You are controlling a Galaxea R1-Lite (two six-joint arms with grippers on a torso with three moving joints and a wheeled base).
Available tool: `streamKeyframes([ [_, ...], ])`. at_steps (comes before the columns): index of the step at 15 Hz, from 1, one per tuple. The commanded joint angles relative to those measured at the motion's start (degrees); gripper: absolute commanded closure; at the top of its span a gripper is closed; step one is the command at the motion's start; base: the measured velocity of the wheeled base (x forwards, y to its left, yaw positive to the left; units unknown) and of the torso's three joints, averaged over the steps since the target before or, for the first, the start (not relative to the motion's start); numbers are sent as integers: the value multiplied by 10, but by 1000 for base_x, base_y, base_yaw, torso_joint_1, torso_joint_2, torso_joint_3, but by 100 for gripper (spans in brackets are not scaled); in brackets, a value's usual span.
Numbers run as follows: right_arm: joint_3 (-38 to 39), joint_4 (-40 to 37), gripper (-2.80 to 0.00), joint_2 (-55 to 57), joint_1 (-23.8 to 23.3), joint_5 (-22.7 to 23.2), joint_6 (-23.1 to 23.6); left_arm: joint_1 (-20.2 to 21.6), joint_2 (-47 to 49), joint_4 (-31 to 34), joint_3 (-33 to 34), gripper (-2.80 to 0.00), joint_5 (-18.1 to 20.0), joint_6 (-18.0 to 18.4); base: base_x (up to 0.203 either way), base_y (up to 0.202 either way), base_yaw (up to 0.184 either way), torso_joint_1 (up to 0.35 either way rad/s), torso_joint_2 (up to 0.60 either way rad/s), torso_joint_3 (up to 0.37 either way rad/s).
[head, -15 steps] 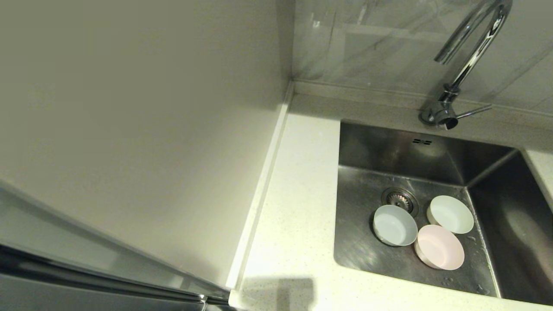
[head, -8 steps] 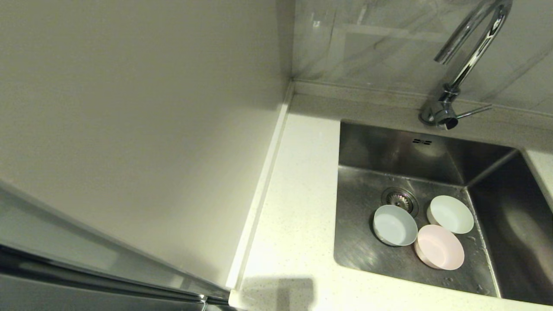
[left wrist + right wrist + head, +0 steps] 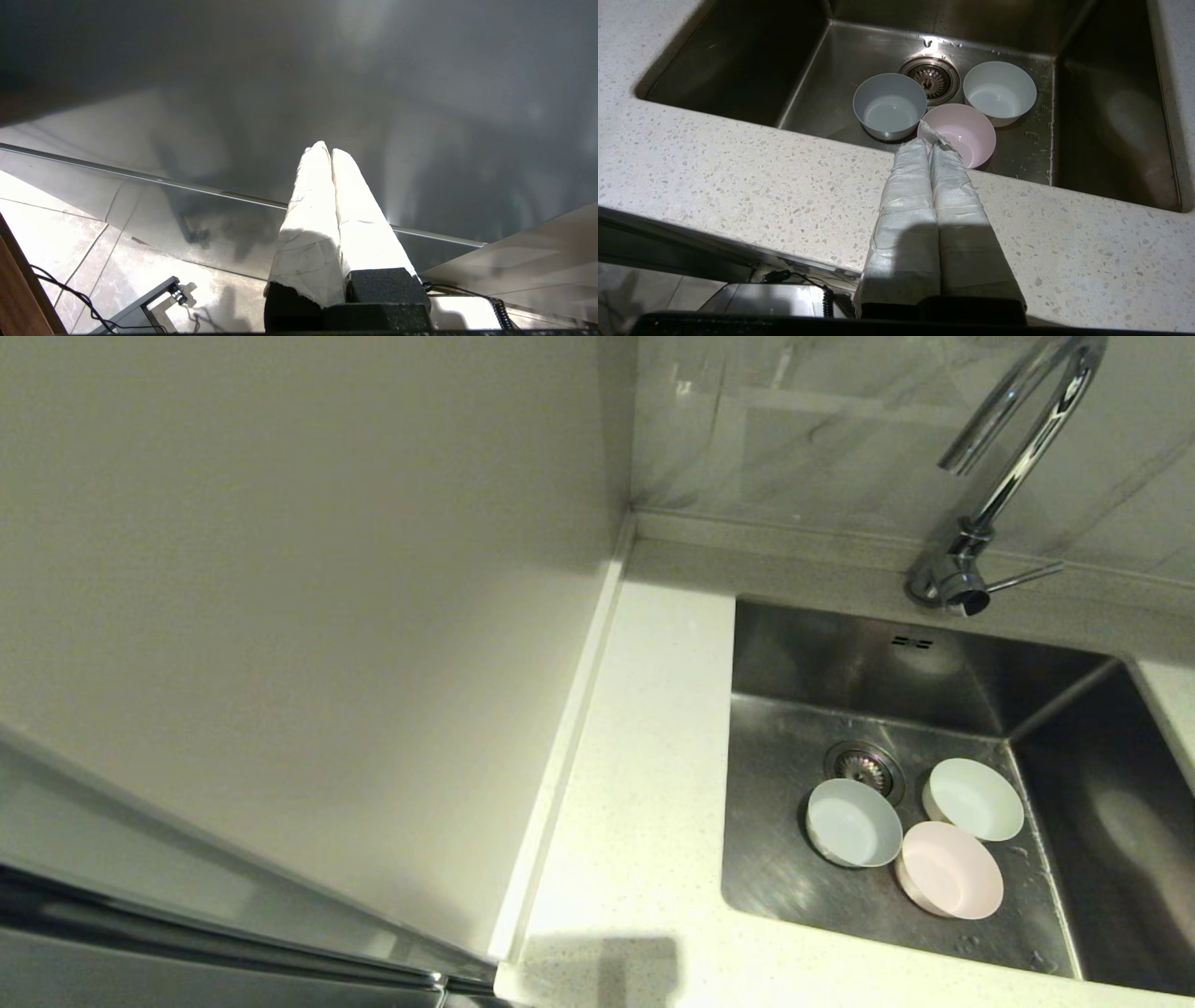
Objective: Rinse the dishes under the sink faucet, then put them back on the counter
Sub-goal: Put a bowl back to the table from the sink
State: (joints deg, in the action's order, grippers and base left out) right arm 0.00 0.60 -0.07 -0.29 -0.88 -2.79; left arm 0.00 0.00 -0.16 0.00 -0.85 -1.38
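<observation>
Three small bowls sit on the floor of the steel sink [image 3: 775, 877] beside the drain strainer [image 3: 864, 767]: a pale blue bowl [image 3: 851, 821], a pale pink bowl [image 3: 950, 870] and a whitish-green bowl [image 3: 974, 799]. The right wrist view shows them too: the blue bowl [image 3: 889, 106], the pink bowl [image 3: 962, 134], the whitish bowl [image 3: 1000, 92]. My right gripper [image 3: 930, 140] is shut and empty, held above the counter's front edge [image 3: 738, 177], short of the sink. My left gripper [image 3: 327, 148] is shut, parked low in front of a dark cabinet face. The chrome faucet [image 3: 999, 485] stands behind the sink; no water runs.
A beige wall panel [image 3: 280, 616] fills the left of the head view. The speckled counter [image 3: 644, 784] runs as a strip between that panel and the sink. The faucet's side lever [image 3: 1025, 579] points right. Water drops lie on the sink floor near the bowls.
</observation>
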Motion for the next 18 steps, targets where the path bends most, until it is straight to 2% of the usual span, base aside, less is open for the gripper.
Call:
streamKeyframes([
  [1,0,0,0,1,0,0,0,0,-2,0,0,0,0,0,0,0,0,0,0,0],
  [18,0,0,0,1,0,0,0,0,-2,0,0,0,0,0,0,0,0,0,0,0],
])
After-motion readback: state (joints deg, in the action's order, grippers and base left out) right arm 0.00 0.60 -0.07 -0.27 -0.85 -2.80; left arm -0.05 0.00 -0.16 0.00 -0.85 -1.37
